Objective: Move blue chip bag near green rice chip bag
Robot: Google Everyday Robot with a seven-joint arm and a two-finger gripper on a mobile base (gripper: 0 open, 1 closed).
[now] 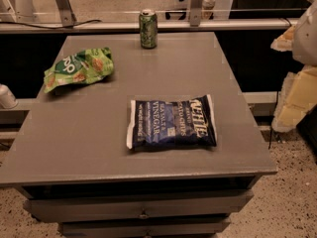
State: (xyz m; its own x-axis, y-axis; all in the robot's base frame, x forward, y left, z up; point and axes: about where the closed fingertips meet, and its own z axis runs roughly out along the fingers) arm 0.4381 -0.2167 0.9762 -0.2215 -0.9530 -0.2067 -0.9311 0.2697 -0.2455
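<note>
The blue chip bag [171, 122] lies flat on the grey table [74, 143], right of its middle, with white lettering and white sealed ends. The green rice chip bag [78, 68] lies crumpled at the table's far left, well apart from the blue bag. My gripper [290, 88] shows as pale cream-coloured parts at the right edge of the camera view, beyond the table's right side and higher than the blue bag. It touches nothing.
A green drink can [148, 29] stands upright at the table's far edge, near the middle. A metal rail [99, 26] runs behind the table. A silver can [6, 97] shows at the left edge, off the table. Drawers [143, 207] sit below the front edge.
</note>
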